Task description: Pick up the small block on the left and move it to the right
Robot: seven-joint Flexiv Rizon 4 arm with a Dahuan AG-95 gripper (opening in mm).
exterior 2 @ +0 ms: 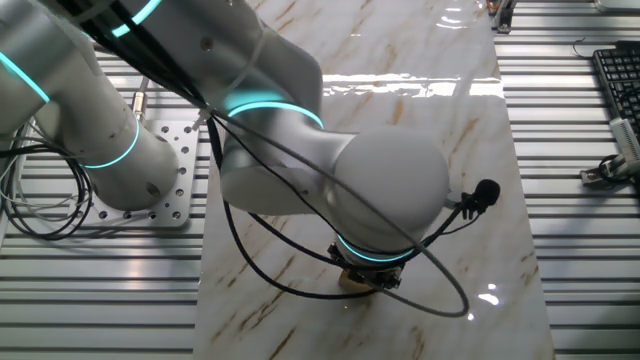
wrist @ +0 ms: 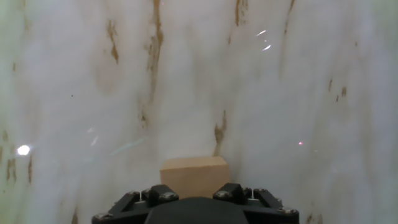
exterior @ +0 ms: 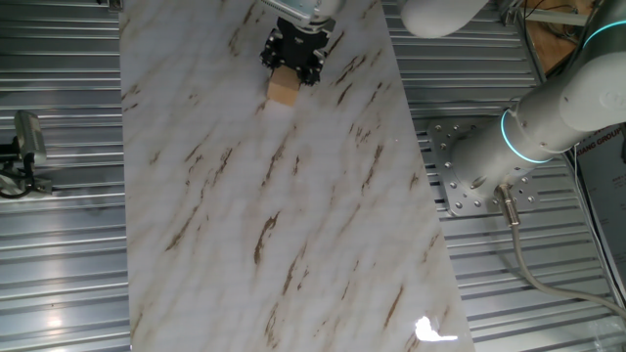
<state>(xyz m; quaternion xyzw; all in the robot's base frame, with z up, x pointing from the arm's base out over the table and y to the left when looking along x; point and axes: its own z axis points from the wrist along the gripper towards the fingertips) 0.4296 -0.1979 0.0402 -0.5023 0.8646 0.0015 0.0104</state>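
The small block (exterior: 283,90) is a plain light-tan wooden cube at the far end of the marble tabletop (exterior: 293,225). My black gripper (exterior: 290,68) stands right over it, with the jaws closed against its two sides. In the hand view the block (wrist: 194,175) sits between my fingers (wrist: 159,195) at the bottom edge, and its lower part is hidden by the hand. In the other fixed view only a tan sliver of the block (exterior 2: 351,281) shows under the gripper (exterior 2: 366,276). I cannot tell whether the block rests on the table or hangs just above it.
The marble sheet lies on ribbed metal decking (exterior: 59,254). The arm's base plate (exterior: 469,171) is to the right of the sheet. A small device (exterior: 24,147) stands at the left. A keyboard (exterior 2: 615,80) lies at the right in the other fixed view.
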